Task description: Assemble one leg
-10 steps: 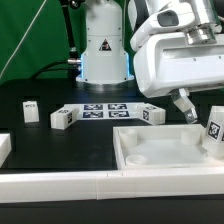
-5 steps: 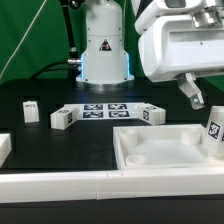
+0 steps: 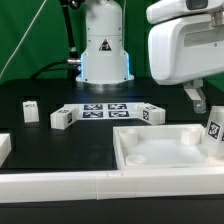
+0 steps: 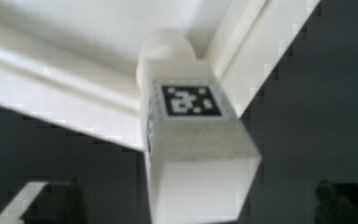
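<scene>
Two views, and they carry different facts. Only the exterior view shows the arm's pose: the gripper [image 3: 197, 100] hangs at the upper right of the frame under a bulky white housing. One finger is plainly seen, pointing down with a slight tilt.

The leg [image 3: 215, 130] stands upright at the right edge of the frame, tag toward the camera. It is just below the fingertip and a little to the exterior view's right, and the two are apart. It stands at the right end of the square panel [image 3: 150, 150]; whether it is inside the rim or behind it cannot be told.

Mid-frame lies the marker board [image 3: 105, 110], with a spare tagged block [image 3: 62, 117] just beside it on the exterior view's left. A long white rail [image 3: 60, 183] runs along the bottom.

Only the wrist view shows both jaws. It looks down the leg, tag in mid-picture and the panel rim behind. Two dark, blurred fingers [image 4: 30, 200] sit wide apart, one on each side of the leg. Neither seems to touch it, so the jaws are spread and grip nothing.
</scene>
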{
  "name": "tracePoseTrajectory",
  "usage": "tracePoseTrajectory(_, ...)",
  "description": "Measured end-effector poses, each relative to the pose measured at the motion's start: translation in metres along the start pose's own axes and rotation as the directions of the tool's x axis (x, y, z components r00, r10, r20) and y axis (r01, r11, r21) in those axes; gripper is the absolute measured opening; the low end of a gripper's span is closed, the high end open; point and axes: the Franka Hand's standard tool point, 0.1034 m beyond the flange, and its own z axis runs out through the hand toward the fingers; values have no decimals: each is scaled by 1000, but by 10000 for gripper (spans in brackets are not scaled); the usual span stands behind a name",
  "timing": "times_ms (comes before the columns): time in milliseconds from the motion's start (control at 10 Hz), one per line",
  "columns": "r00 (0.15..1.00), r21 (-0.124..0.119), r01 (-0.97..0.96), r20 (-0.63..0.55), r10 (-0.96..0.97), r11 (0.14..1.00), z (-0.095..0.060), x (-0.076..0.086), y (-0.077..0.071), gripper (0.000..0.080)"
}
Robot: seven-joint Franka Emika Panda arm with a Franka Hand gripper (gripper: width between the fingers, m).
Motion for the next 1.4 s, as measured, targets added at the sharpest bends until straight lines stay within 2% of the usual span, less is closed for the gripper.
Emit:
tracePoseTrajectory(200,989,42,-24,150,17,999,-4,-3,-6,649)
tracePoseTrajectory(300,985,54,-23,171,13,998,-4,1,-8,649)
tracePoseTrajectory(600,988,47,-31,152,23,998,-2,3,-6,649)
tracePoseTrajectory(800,992,16,-95,83,94,995,7,10,-6,649)
tracePoseTrajectory(1000,996,-6,-80,41,80,997,11,13,8,649)
tracePoseTrajectory(1400,996,-4,-81,42,81,997,11,13,7,649)
